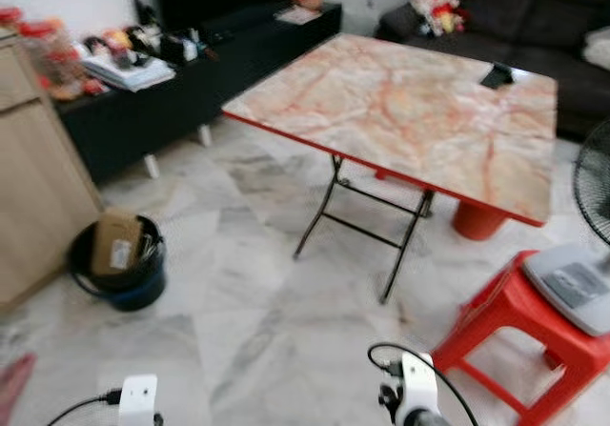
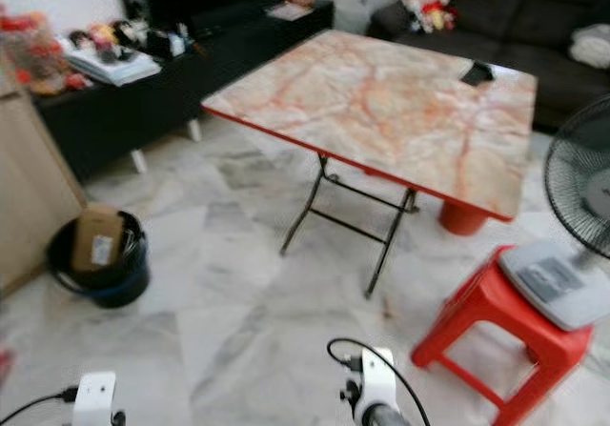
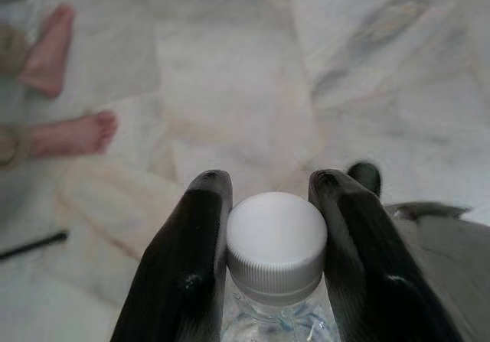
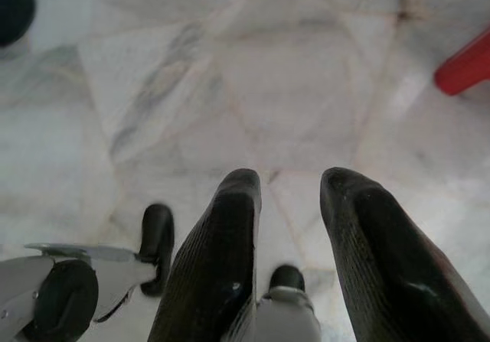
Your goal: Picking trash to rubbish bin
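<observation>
Bottle (image 3: 276, 259) with a white cap sits clamped between the left tool's (image 3: 276, 204) fingers above the marble floor — picked up but not yet binned, since the black bin (image 1: 121, 275) stands well off beside the cabinet — while the right tool (image 4: 291, 204) hangs parted, empty.

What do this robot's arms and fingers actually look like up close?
Each gripper ends in two long black fingers, rounded at the tips and faintly textured; see the left gripper and the right gripper. From the head, the wrists appear as small white blocks, the left and the right, each with a thin black cable looping out of it.
</observation>
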`<state>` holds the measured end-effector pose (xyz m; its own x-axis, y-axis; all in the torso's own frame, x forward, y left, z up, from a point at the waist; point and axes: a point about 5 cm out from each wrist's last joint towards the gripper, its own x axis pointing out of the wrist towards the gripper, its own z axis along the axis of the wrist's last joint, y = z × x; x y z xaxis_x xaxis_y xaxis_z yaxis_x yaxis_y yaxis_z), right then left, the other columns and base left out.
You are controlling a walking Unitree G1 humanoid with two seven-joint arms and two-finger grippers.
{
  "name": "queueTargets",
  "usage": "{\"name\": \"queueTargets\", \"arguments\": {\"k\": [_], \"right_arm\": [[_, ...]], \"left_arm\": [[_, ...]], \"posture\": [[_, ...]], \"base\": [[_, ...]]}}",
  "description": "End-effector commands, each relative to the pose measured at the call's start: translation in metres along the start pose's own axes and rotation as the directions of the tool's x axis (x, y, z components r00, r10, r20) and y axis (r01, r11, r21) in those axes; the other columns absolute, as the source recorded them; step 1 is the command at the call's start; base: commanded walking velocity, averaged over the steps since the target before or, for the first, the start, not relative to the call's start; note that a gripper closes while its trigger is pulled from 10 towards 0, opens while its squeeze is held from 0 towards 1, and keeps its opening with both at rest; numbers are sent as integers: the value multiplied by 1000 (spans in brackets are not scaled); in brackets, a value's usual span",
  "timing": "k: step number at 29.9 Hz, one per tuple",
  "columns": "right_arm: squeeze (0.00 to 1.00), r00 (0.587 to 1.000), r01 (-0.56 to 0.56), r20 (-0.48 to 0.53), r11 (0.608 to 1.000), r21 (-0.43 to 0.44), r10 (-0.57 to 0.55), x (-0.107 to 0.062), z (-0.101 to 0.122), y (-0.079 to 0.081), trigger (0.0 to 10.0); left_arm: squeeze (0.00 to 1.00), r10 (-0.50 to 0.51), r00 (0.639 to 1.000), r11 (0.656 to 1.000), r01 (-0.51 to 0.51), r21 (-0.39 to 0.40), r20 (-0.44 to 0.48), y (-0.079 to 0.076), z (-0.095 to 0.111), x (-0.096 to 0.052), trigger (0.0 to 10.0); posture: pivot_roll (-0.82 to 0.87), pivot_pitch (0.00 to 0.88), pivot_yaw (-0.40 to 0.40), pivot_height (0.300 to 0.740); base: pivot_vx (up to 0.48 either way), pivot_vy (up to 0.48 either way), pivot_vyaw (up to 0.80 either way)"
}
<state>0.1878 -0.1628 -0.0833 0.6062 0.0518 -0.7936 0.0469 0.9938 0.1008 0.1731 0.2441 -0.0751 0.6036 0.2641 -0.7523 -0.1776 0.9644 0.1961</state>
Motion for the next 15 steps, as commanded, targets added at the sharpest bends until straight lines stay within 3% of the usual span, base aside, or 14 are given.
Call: {"name": "queueTargets", "arguments": {"k": [1, 15], "right_arm": [[0, 1000, 11, -3, 1000, -3, -11, 0, 0, -2, 10000], [0, 1000, -15, 18, 1000, -11, 15, 2, 8, 7, 10000]], "left_arm": [[0, 1, 1000, 1000, -1, -1, -16, 1, -6, -1, 10000], [0, 12, 1000, 1000, -12, 7, -2, 6, -1, 0, 10000]], "posture": [[-4, 0, -32, 740], [5, 0, -31, 740]], "base": [[0, 0, 800], [0, 0, 800]]}}
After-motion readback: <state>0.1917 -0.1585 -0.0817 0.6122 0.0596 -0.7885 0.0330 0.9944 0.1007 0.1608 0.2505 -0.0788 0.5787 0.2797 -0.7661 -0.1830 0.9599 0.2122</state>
